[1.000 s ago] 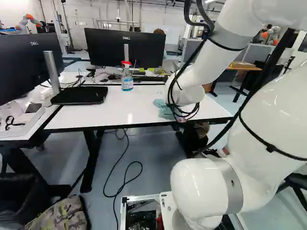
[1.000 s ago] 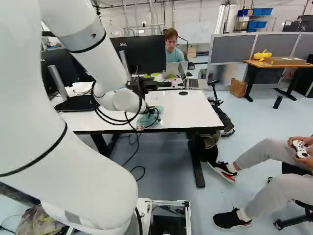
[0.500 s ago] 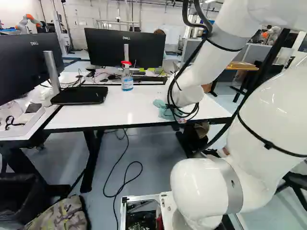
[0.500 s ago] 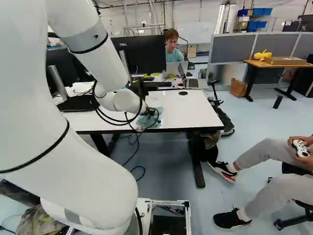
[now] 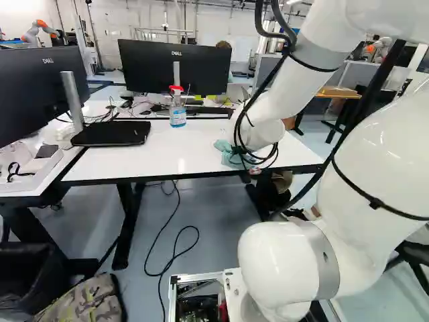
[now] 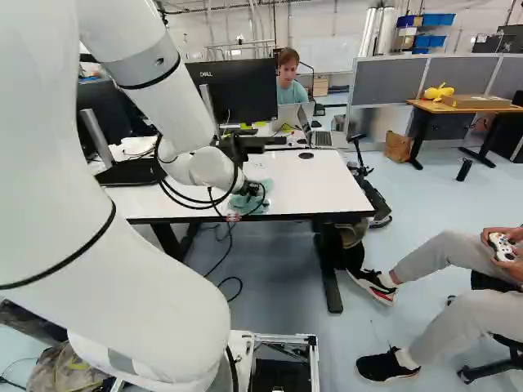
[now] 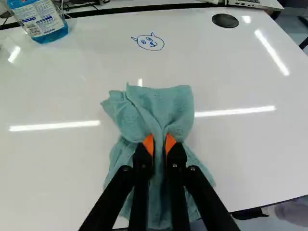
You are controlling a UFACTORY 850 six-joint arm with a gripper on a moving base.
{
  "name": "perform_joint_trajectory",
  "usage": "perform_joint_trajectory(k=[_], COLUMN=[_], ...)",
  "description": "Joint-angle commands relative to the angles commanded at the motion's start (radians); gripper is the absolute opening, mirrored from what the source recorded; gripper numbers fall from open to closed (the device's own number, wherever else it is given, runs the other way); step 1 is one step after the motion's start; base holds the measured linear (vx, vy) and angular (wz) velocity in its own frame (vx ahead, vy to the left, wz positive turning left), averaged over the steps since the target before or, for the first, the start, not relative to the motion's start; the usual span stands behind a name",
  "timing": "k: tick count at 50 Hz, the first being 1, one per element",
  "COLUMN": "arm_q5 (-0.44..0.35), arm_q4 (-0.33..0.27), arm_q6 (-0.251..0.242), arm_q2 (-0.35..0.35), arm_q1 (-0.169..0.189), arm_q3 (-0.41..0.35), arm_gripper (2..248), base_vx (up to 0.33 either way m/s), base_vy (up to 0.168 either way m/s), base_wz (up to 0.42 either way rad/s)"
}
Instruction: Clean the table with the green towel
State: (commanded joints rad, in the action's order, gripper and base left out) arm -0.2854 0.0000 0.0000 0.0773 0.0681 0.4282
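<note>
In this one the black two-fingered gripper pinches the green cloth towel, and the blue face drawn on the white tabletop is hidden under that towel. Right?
Not quite: the blue drawn face isn't hidden. The wrist view shows it uncovered on the white tabletop, ahead of the green cloth towel, which the black two-fingered gripper does pinch.

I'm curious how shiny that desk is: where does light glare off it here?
Wrist view: bright streaks, probably reflected lamps, lie on the glossy white table on both sides of the crumpled blue-green cloth towel, with another near the clear bottle of blue liquid; the towel itself shows none. Left base view: a pale glare patch near the table's front edge.
</note>
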Motion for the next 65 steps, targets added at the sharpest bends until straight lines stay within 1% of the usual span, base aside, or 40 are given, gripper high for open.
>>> perform_joint_trajectory(k=[9, 44, 55, 65], arm_q5=[0.0, 0.0, 0.0, 0.0], arm_q4=[0.0, 0.0, 0.0, 0.0], arm_q6=[0.0, 0.0, 0.0, 0.0], arm_q2=[-0.031, -0.208, -0.259, -0.293], arm_q1=[0.005, 0.048, 0.041, 0.02], arm_q3=[0.031, 0.216, 0.273, 0.312], arm_gripper=[48, 48, 48, 48], base_vx=[0.0, 0.0, 0.0, 0.0], base_vy=[0.0, 0.0, 0.0, 0.0], base_wz=[0.0, 0.0, 0.0, 0.0])
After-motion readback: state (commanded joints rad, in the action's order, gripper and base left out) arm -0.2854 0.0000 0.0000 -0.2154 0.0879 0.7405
